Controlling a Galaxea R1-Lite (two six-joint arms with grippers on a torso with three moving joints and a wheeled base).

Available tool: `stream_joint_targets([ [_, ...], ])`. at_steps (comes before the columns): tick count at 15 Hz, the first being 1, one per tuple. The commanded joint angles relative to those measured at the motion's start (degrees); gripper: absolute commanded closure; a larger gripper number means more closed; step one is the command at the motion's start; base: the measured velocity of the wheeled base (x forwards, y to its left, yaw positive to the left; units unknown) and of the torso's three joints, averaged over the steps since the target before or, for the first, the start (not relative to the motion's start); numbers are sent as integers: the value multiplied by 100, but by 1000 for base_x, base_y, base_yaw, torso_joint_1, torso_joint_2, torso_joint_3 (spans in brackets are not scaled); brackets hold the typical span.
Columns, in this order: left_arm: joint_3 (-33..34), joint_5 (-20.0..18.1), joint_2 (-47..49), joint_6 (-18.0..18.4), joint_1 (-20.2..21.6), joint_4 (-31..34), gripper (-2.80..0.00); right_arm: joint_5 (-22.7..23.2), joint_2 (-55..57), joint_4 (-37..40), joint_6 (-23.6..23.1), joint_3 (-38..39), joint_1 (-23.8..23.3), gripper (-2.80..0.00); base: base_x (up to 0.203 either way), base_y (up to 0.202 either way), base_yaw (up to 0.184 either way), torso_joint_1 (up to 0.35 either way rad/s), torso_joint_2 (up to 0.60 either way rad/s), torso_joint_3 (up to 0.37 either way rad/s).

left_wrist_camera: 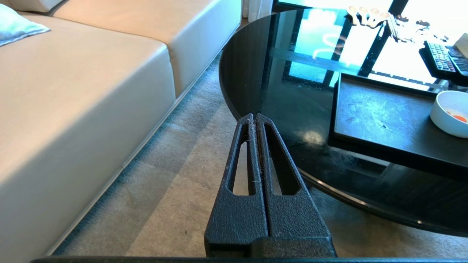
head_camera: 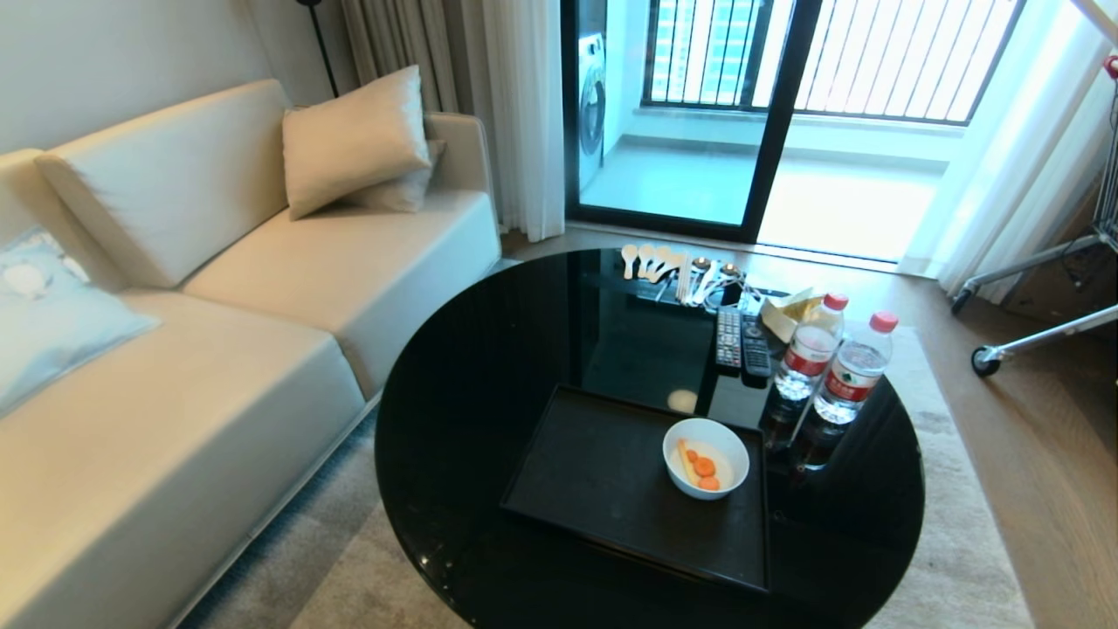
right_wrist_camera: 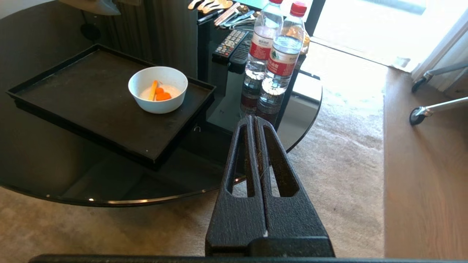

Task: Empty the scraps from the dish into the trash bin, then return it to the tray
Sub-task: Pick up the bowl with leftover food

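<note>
The dish [head_camera: 706,457] is a small white bowl standing in the right back part of the black tray [head_camera: 594,476] on the round black table. Orange scraps [head_camera: 703,468] with a pale strip lie inside it. From the right wrist the dish [right_wrist_camera: 158,89], its scraps [right_wrist_camera: 161,95] and the tray [right_wrist_camera: 91,102] show well ahead of my right gripper [right_wrist_camera: 254,117], which is shut and empty over the table's near edge. My left gripper [left_wrist_camera: 255,115] is shut and empty at the table's sofa-side edge; the dish [left_wrist_camera: 451,112] sits far off on the tray [left_wrist_camera: 384,120]. The trash bin is out of view.
Two water bottles [head_camera: 834,362] stand right of the tray, two remotes [head_camera: 741,341] behind it, spoons [head_camera: 672,265] at the table's far edge. A cream sofa [head_camera: 201,349] lies left, a rug [right_wrist_camera: 347,164] underfoot, a wheeled metal stand [head_camera: 1039,323] at the right.
</note>
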Motion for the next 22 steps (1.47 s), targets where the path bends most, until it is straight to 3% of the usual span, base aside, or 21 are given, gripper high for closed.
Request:
stream_joint_targets([
  [1, 0, 2, -2, -3, 0, -1, 0, 140, 10, 42, -57, -237, 1, 0, 0, 0, 0, 0, 0, 0],
  [4, 0, 2, -2, -3, 0, -1, 0, 709, 569, 459, -198, -1184, 1, 0, 0, 0, 0, 0, 0, 0],
  [8, 0, 2, -2, -3, 0, -1, 0, 1258, 2413, 596, -473, -2180, 1, 0, 0, 0, 0, 0, 0, 0],
  [12, 0, 2, -2, -3, 0, -1, 0, 1716, 4677, 163, -1183, -2781, 108, 0, 0, 0, 0, 0, 0, 0],
  [16, 0, 2, -2, -3, 0, -1, 0, 1832, 6695, -428, -1440, -3275, 772, 0, 0, 0, 0, 0, 0, 0],
  [18, 0, 2, -2, -3, 0, -1, 0, 1643, 7510, -572, -1197, -3591, 1321, 0, 0, 0, 0, 0, 0, 0],
  [22, 0, 2, -2, -3, 0, -1, 0, 600, 8713, -526, 371, -4548, 2410, 0, 0, 0, 0, 0, 0, 0],
])
